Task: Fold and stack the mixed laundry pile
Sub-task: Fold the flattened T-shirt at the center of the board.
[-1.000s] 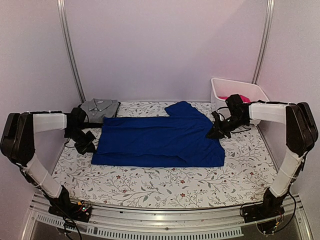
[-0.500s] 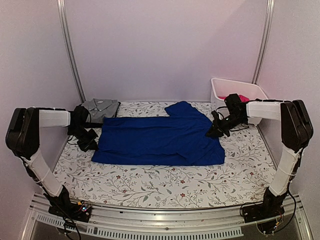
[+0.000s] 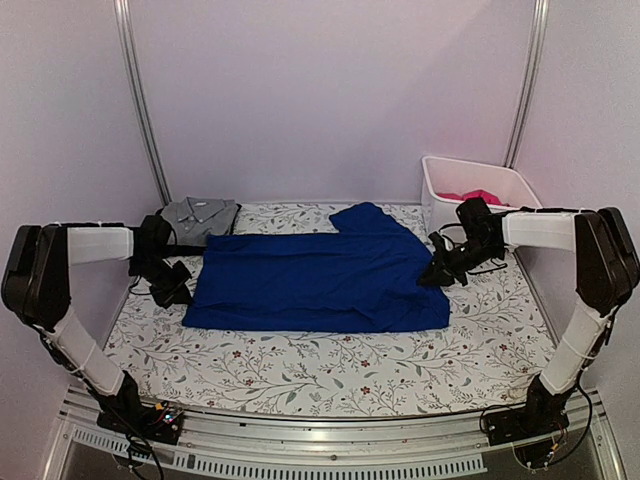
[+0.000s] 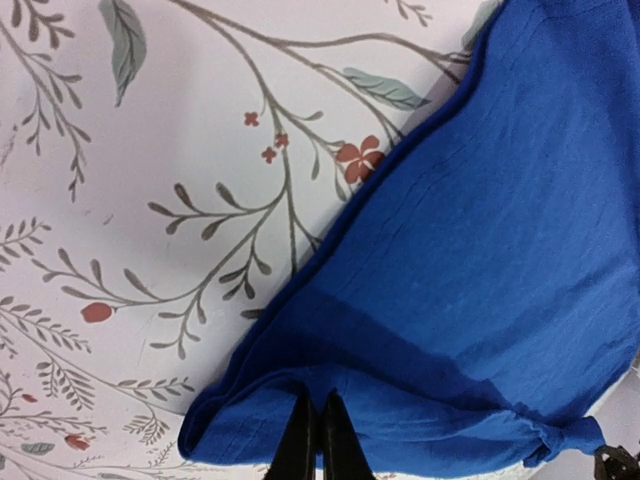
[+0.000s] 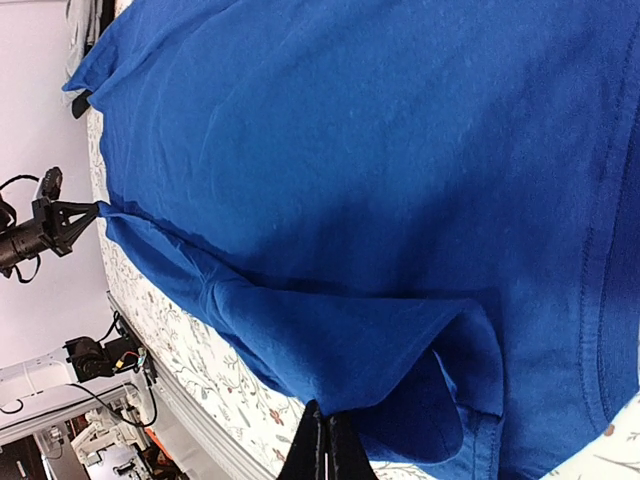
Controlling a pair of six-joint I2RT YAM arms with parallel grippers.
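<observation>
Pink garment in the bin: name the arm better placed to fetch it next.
Right. The pink garment lies in the white bin just beyond the right gripper, though that is shut on the blue garment; the left gripper is across the table.

Left arm: elbow high, forearm reaching inward; left hand low, pinched on blue garment corner. Right arm: mirrored pose; right hand low, pinched on garment's opposite edge.
</observation>
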